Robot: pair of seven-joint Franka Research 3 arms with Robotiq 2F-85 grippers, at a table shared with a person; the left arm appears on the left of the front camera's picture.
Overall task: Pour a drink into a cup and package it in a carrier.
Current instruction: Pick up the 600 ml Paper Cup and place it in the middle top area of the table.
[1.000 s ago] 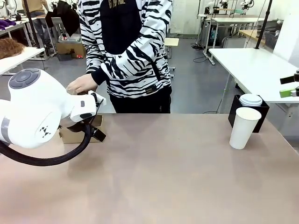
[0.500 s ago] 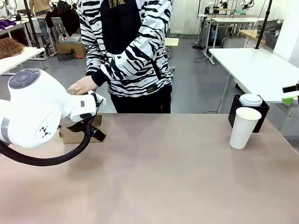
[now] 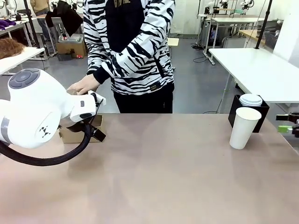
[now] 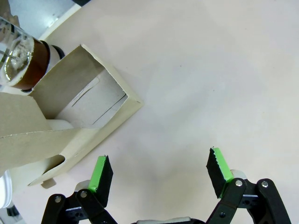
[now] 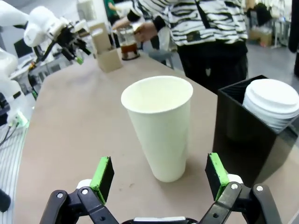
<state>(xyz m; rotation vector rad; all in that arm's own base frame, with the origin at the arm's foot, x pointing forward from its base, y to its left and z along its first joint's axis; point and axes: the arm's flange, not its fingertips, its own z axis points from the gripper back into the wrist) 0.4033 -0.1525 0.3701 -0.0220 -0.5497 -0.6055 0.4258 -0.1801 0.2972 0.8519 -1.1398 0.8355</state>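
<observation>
Right jaws wide, empty. Paper cup stands upright on the desk dead ahead, nearest my right arm. Left jaws wide beside carrier; coffee jug just beyond it.

I see the tan tabletop bearing a carrier and jug far left, and a cup and black box far right.

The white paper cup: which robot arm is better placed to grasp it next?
Right, I would judge. The right gripper is open and faces the cup closely; the left gripper is beside the carrier, across the table.
</observation>
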